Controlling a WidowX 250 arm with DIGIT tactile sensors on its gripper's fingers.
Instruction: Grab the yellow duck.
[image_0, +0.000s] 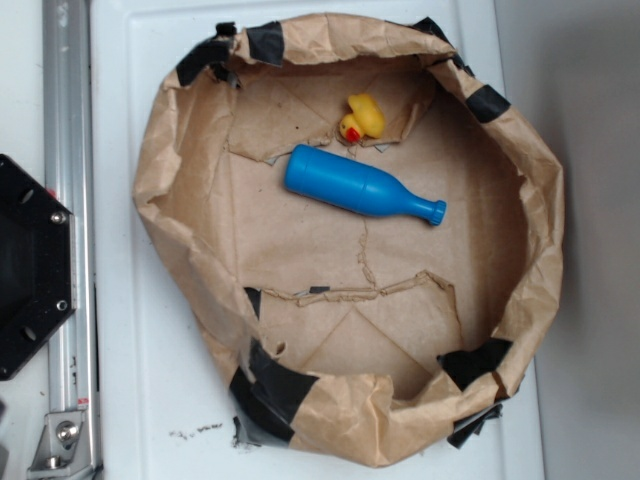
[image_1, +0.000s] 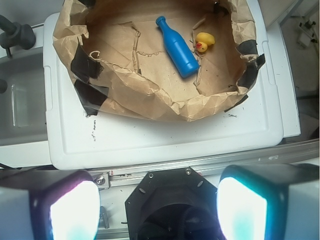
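The yellow duck (image_0: 362, 117) (image_1: 204, 41), small and glossy with a red-orange beak, sits at the far side of the brown paper nest (image_0: 190, 200) (image_1: 165, 102). A blue plastic bottle (image_0: 362, 186) (image_1: 176, 46) lies on its side just beside the duck. My gripper (image_1: 159, 210) is seen only in the wrist view, hanging high above the black robot base (image_1: 172, 210), well short of the nest. Its two fingers stand wide apart with nothing between them. The exterior view does not show the gripper.
The paper nest is patched with black tape and rests on a white lid (image_0: 130, 400) (image_1: 165, 140). An aluminium rail (image_0: 68, 200) (image_1: 210, 167) runs along the lid's edge beside the black base (image_0: 30, 265).
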